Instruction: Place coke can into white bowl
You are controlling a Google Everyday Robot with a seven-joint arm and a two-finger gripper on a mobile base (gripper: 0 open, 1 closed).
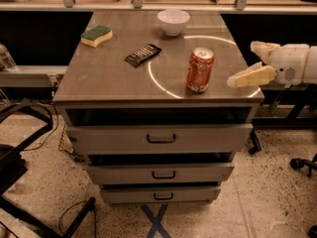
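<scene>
The red-orange coke can (pixel 199 69) stands upright on the grey cabinet top (pixel 109 78), near the front right. The white bowl (pixel 173 22) sits at the back of the top, behind and a little left of the can. My gripper (pixel 242 63) reaches in from the right edge, level with the can and a short way to its right, not touching it. Its two cream fingers are spread apart with nothing between them.
A green and yellow sponge (pixel 96 35) lies at the back left. A dark snack packet (pixel 142 54) lies in the middle. The cabinet has three drawers (pixel 161 139), slightly pulled out. A chair base (pixel 20 182) stands on the floor at the left.
</scene>
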